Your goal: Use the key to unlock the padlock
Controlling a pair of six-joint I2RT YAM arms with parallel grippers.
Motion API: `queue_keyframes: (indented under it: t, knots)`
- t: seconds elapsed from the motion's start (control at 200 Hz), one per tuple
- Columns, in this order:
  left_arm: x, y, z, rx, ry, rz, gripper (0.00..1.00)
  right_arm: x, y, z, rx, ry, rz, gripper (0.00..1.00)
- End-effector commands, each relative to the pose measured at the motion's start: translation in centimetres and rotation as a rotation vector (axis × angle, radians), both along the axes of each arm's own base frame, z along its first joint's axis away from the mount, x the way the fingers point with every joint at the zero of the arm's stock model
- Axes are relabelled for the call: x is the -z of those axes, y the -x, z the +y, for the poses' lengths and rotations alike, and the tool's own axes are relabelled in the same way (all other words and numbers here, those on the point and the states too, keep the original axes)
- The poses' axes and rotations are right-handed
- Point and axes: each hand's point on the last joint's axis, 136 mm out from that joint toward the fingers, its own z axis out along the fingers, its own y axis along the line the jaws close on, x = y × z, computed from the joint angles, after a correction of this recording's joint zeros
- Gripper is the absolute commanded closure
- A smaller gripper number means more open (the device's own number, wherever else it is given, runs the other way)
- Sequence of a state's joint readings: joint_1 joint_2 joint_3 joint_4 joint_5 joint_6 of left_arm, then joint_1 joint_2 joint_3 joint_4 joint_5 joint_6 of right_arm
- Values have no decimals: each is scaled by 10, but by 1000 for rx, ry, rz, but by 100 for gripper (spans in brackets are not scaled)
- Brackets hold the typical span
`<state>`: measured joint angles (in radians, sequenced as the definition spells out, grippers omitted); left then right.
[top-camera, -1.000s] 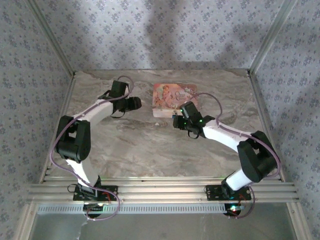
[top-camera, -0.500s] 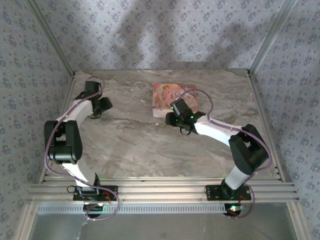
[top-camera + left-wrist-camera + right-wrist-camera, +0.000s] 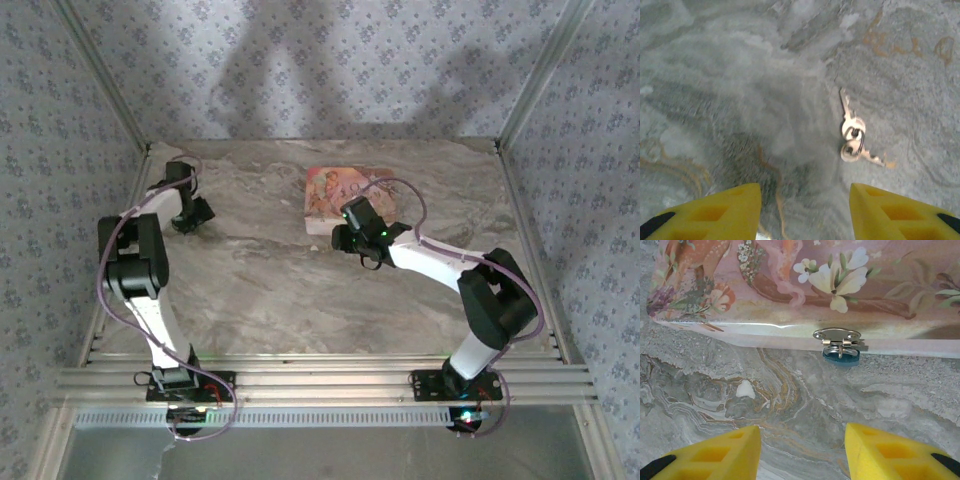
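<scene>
The left gripper (image 3: 805, 212) hung released, jaws spread, above two keys (image 3: 852, 139) on a ring, which lay flat near the far left corner of the tabletop (image 3: 270, 290). The right gripper (image 3: 802, 452) (also spread wide, holding nothing) faced the pink floral box (image 3: 740, 280) toward the far edge, where the blue padlock (image 3: 841, 354) hung from the metal hasp (image 3: 837, 335), seemingly touching the marble

Grey marbled table (image 3: 280, 290), pink floral box (image 3: 335, 190) toward its back, two ringed keys (image 3: 849, 127) flat on it
</scene>
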<state>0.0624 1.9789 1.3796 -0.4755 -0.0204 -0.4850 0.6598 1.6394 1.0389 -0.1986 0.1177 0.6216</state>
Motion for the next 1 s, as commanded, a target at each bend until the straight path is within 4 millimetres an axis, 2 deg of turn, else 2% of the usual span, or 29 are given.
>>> queue_keyframes:
  t: [0.0,0.185,0.34,0.435,0.645,0.715,0.884,0.994]
  knots:
    - [0,-8,-3,44,-17,23,51,-16,-4,-1,25,-4,-25,52]
    - [9,-18,-10,77,-21,39,52,-15,-3,-2,2,15,-29,52]
    - [17,-18,-14,92,-21,59,57,-15,-3,-1,0,15,-28,52]
    - [17,-17,-14,97,-25,61,66,-15,-2,-2,1,18,-28,52]
    - [0,-13,-22,126,3,5,95,-19,-3,1,-2,2,-29,52]
    - [-7,-11,-30,149,37,-30,100,-26,-3,-1,2,-4,-38,52]
    - [-26,-3,-63,236,114,-96,100,-39,0,-14,22,-21,-60,52]
    - [-41,5,-92,312,162,-133,100,-40,1,-24,40,-52,-58,53]
